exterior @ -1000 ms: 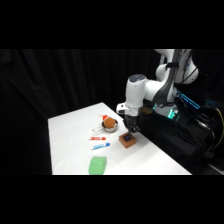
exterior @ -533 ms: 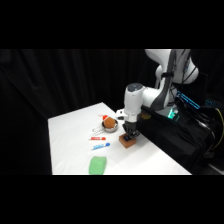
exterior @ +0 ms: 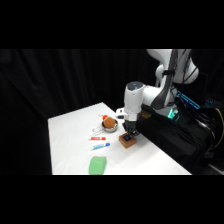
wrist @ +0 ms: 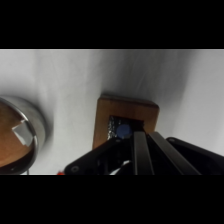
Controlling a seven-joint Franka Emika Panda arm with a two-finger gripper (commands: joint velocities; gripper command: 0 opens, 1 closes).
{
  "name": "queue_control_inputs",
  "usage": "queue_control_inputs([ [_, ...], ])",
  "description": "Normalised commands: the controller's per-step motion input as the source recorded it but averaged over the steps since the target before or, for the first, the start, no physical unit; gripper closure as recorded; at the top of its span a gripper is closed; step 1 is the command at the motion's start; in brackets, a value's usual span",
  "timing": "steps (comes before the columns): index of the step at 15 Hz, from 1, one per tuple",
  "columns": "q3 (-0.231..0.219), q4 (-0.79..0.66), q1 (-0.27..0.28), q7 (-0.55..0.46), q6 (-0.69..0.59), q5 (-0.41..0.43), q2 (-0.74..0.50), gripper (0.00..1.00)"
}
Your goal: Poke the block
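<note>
Side view: the block (exterior: 128, 141), reddish-brown and cube-like, sits on the white table (exterior: 70, 135) toward the near-right part of the top. Gripper (exterior: 129, 132) hangs directly above it, tips at or just over the top face; contact cannot be confirmed from here.

From the block: small metal bowl (exterior: 109, 123) holding something orange, at about 10 o'clock, near. Red marker (exterior: 97, 138) and blue marker (exterior: 101, 146) at 9 o'clock, lying side by side, apart from the block. Flat green slab (exterior: 97, 164) at about 8 o'clock, well apart.

Wrist view: block (wrist: 125, 122) fills the centre, with a dark blue-black square mark (wrist: 120, 131) on its top face. The black linkage rises from 6 o'clock and covers the lower part of the block. Bowl rim (wrist: 37, 127) at 9 o'clock.

Gripper state: cannot tell whether the digits are parted or closed; the linkage hides them.

Handling, as judged: looks like a stiff wooden block, light, with hard flat faces, not fragile. On a smooth table it would probably slide or tip if pushed off-centre. A poke wants no grasp; press straight down on the middle of the top, on the dark mark, so it stays put.
</note>
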Motion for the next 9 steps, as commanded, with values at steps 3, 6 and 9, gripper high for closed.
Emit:
queue_control_inputs([
  [3, 0.048, -0.04, -0.001, -0.01, -0.52, 0.030, -0.55, 1.00],
  [6, 0.082, 0.06, -0.046, -0.03, -0.48, 0.052, -0.44, 1.00],
  [9, 0.082, 0.11, -0.079, -0.09, -0.42, 0.098, -0.35, 0.74],
])
